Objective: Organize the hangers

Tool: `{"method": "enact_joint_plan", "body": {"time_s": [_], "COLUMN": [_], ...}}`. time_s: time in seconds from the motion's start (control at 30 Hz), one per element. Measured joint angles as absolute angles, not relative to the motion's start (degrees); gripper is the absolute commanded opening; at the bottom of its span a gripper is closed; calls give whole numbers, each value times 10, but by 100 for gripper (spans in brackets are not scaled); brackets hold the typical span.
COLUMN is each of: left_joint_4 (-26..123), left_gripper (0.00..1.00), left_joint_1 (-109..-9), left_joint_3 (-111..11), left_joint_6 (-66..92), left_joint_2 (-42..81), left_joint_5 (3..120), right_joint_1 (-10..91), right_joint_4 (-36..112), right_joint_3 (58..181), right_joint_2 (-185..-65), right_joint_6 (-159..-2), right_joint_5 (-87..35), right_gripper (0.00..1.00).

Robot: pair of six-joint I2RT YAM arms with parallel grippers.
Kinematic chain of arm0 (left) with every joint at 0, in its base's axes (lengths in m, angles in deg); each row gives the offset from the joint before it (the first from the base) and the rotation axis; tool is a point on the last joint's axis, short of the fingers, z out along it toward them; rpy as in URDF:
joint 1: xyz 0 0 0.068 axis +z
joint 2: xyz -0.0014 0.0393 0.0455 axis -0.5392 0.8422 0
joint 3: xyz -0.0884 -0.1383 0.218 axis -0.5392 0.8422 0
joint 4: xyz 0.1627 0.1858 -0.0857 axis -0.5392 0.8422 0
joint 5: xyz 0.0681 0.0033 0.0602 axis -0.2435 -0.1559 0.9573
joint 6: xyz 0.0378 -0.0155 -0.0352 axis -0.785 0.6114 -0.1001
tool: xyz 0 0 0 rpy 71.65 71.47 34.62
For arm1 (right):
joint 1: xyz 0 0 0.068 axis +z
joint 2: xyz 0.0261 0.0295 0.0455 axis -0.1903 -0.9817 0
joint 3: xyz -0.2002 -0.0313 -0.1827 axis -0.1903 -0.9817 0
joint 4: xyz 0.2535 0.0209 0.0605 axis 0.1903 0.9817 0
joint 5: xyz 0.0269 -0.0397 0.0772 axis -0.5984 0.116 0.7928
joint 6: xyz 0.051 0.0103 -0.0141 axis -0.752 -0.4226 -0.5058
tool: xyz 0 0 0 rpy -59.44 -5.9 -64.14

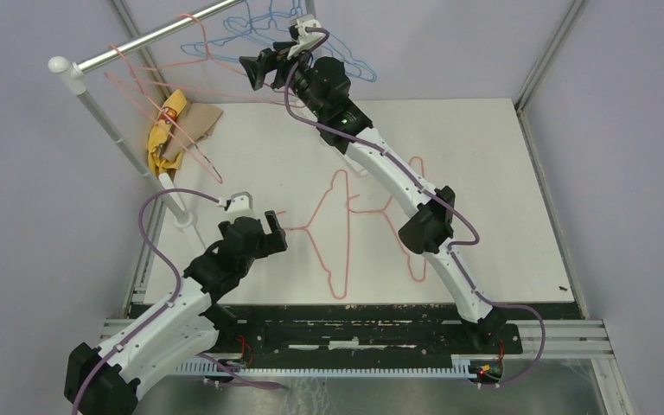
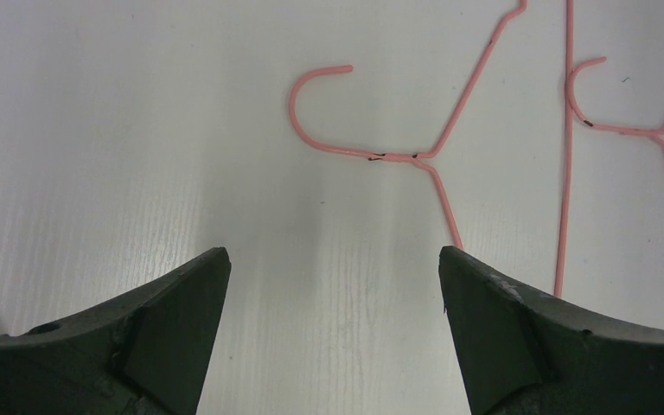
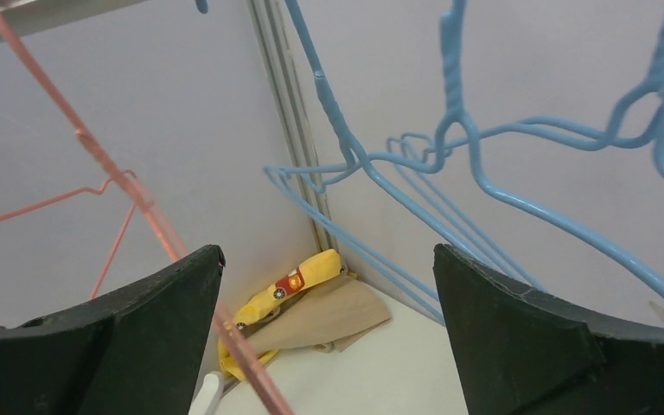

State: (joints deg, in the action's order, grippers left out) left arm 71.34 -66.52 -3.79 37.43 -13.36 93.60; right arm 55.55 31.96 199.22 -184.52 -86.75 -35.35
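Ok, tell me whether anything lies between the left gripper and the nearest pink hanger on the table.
Nothing visible does. The left gripper is open, and only bare white table separates it from the hook of the pink hanger just ahead.

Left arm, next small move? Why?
Probably ease the left hand forward, over the neck of the nearest pink hanger: the hand is open and empty, and that hanger lies flat on the table just ahead of it.

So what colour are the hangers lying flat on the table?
Pink hangers, clearest in the left wrist view.
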Motion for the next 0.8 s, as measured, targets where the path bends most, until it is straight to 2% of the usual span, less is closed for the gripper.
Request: {"method": "enact_joint_plan", "body": {"time_s": [0.8], "left_joint_4": [713], "left_gripper": [98], "left_joint_1": [-665], "left_joint_3": [-38], "left_joint_6": [374], "left_joint_2": [-103], "left_joint_5": [936], "right_joint_1": [488], "right_joint_4": [308], "right_joint_3": [1975], "right_joint_2": [-1858], "right_joint_6": [-940], "right_joint_5": [-406], "right_gripper": [100]}}
